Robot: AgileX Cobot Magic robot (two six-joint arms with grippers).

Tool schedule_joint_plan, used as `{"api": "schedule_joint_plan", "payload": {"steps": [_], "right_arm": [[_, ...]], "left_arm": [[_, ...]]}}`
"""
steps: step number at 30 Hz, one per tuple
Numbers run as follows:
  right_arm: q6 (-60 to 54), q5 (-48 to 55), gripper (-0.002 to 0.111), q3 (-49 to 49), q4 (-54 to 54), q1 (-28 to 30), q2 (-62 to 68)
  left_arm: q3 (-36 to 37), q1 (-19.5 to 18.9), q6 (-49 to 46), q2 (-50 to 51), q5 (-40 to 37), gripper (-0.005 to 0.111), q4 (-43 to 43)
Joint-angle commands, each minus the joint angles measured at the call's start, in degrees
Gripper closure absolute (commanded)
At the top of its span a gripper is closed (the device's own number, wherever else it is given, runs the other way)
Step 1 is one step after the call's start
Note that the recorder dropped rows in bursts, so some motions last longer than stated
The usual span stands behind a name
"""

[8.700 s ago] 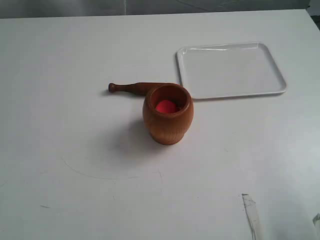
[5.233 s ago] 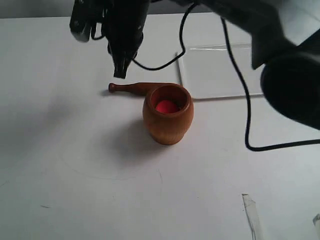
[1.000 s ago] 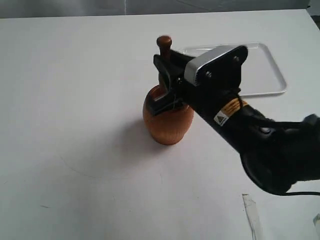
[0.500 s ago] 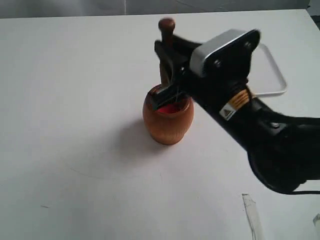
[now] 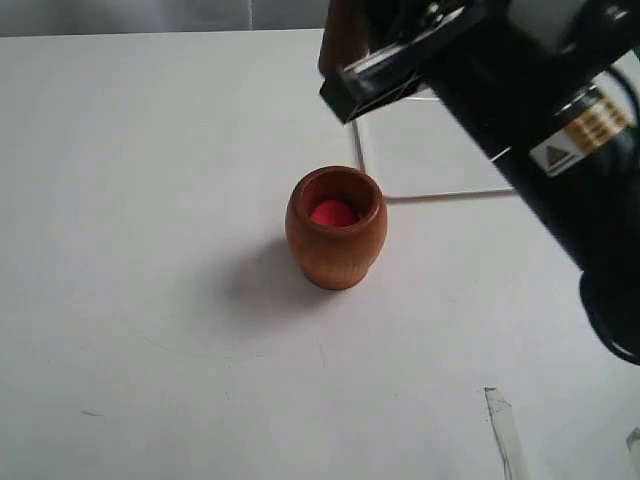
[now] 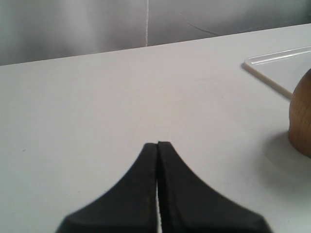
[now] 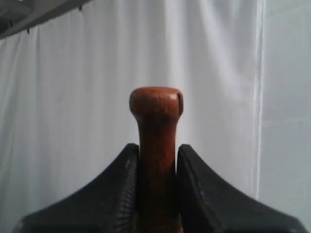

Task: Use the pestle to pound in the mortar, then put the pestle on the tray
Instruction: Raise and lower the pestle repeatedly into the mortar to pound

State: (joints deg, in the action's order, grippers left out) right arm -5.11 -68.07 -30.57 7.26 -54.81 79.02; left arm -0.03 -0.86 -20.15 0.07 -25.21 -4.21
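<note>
- The bench [image 5: 150,150] is lying white and open to the left of the mortar and in front of it, with its far edge running along a grey curtain.
- The right arm is filling the upper right of the exterior view and is covering much of the tray [image 5: 440,160].
- The tray's near left corner is sitting just beside the mortar [image 5: 335,255]; I cannot tell whether they are touching.
- The mortar is standing upright mid-bench, mouth clear, with a red lump [image 5: 333,213] lying inside.
- The right gripper [image 7: 158,150] is clamping its fingers [image 7: 127,167] on the pestle [image 7: 156,145] below the knob, holding it upright high above the bench.
- The left gripper [image 6: 157,144] is hovering low with its fingers [image 6: 146,160] pressed together, holding nothing, well apart from the mortar.
</note>
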Motion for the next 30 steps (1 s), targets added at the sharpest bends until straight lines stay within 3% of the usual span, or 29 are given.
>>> {"api": "schedule_joint_plan", "payload": {"steps": [1, 5, 17, 24, 30], "right_arm": [[-4.38, 8.02, 0.108, -0.54, -0.54, -0.03, -2.59], [-4.97, 11.96, 0.108, -0.54, -0.55, -0.03, 2.82], [1.27, 10.48, 0.108, -0.54, -0.52, -0.03, 25.88], [1.27, -0.8, 0.108, -0.54, -0.65, -0.03, 18.2], [-0.25, -0.13, 0.108, -0.87, -2.31, -0.03, 2.45]], "left_arm": [[0.03, 0.44, 0.47, -0.07, 0.17, 0.107, 0.42], [0.03, 0.44, 0.47, -0.07, 0.17, 0.107, 0.42], [0.03, 0.44, 0.47, -0.07, 0.17, 0.107, 0.42], [0.03, 0.44, 0.47, -0.07, 0.17, 0.107, 0.42], [0.03, 0.44, 0.47, -0.07, 0.17, 0.107, 0.42]]}}
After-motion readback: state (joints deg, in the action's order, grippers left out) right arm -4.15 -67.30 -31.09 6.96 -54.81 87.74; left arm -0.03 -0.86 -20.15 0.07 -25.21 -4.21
